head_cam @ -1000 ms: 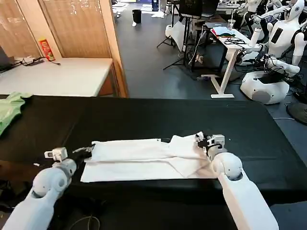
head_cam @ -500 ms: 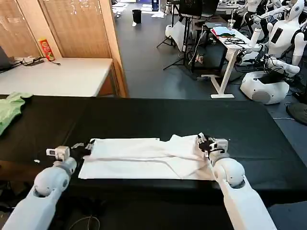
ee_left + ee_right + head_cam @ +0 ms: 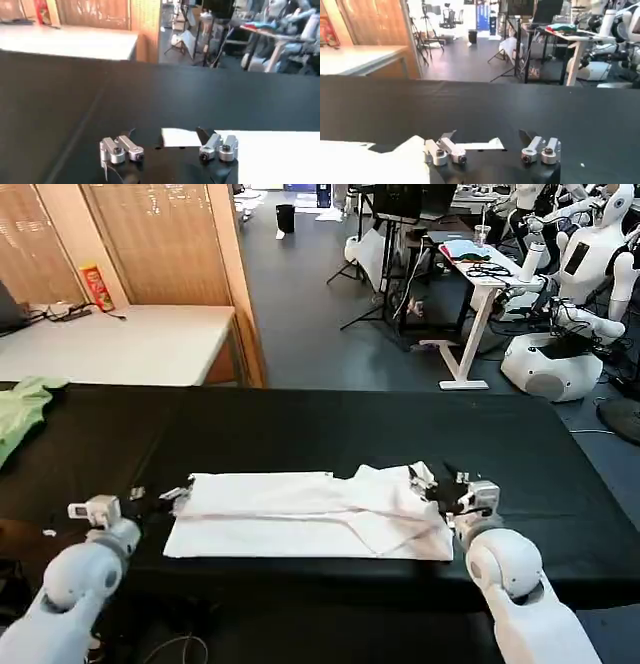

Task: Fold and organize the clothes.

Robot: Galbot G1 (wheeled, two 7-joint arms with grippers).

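The clothes, a white T-shirt (image 3: pixel 300 514), lie folded into a long flat band across the black table (image 3: pixel 330 424), with a rumpled flap at the right end. No lettering shows. My left gripper (image 3: pixel 158 494) hovers open just off the shirt's left end; in the left wrist view the gripper (image 3: pixel 167 134) has a corner of the shirt (image 3: pixel 180 138) lying on the table past its spread fingers. My right gripper (image 3: pixel 437 484) stands open at the shirt's right end. In the right wrist view that gripper (image 3: pixel 486 136) frames a thin strip of the shirt (image 3: pixel 480 146).
A light green garment (image 3: pixel 20 409) lies at the table's far left edge. Behind it stands a white table (image 3: pixel 130 344) with a red can (image 3: pixel 97 287). The far half of the black table is bare; desks and other robots stand beyond.
Both arms have drawn back toward me. The left gripper slid left off the shirt's end, the right one moved right and nearer. The shirt's left end shifted slightly.
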